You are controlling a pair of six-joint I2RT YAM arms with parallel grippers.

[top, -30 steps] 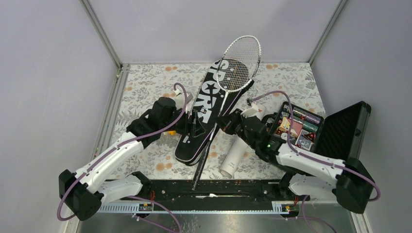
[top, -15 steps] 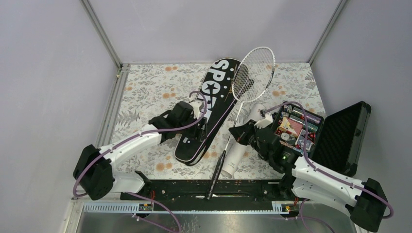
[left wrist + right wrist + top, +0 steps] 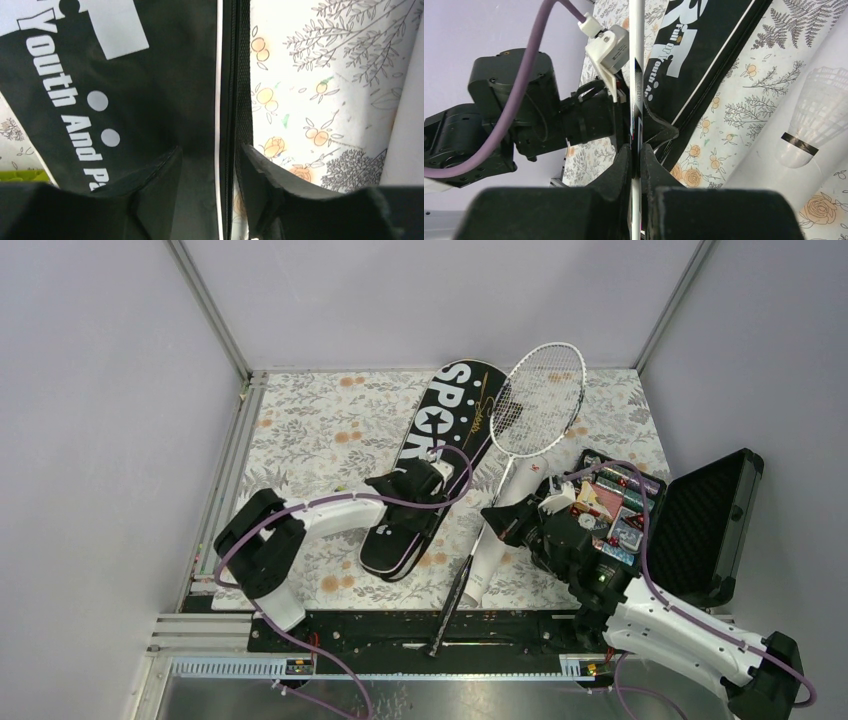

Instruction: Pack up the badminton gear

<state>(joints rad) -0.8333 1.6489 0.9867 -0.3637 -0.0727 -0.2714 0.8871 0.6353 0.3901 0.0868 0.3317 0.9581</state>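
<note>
One racket clamped in right fingers, one bag between parted left fingers, one tube, one case.

Black bag flat, racket alongside white tube

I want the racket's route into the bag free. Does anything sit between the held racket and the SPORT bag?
Only the left gripper, its jaws astride the zipper edge of the bag, next to the shaft of the racket held in the right gripper. The white tube lies on the shaft's other side.
</note>
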